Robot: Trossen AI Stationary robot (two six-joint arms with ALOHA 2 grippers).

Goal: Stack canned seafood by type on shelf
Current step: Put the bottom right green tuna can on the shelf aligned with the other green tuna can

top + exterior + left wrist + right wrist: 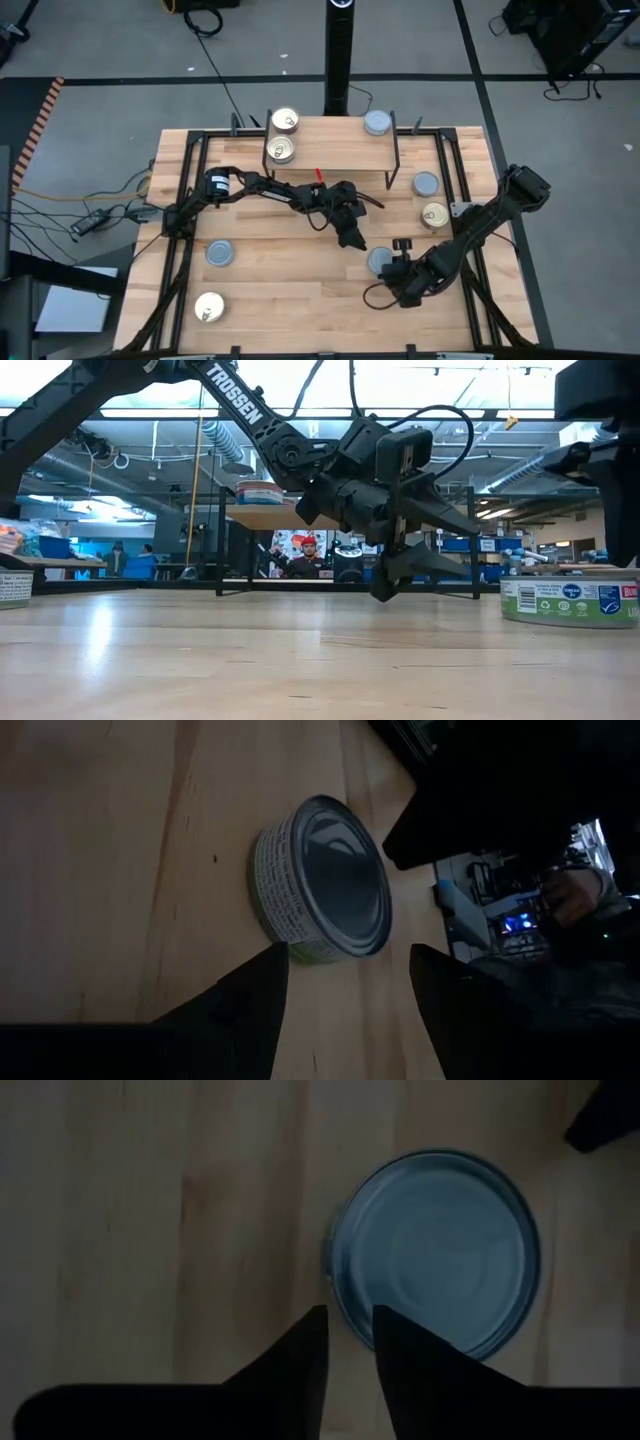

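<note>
On the shelf [330, 150]: three tins sat, maybe four.
Table [290, 290]: five tins waited.
Left jaws [340, 982]: spread, near blue-grey tin [325, 880].
Right jaws [348, 1342]: nearly together, empty.

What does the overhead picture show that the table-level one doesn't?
Only the overhead view shows the whole spread: the shelf carrying two gold-lidded tins and one blue-grey tin, plus more tins scattered on the table, and the right end effector beside a blue-grey tin.

Only the table-level view shows the room behind, and the printed label on a tin's side.

Both show the left end effector, fingers open, hovering above the table.
</note>
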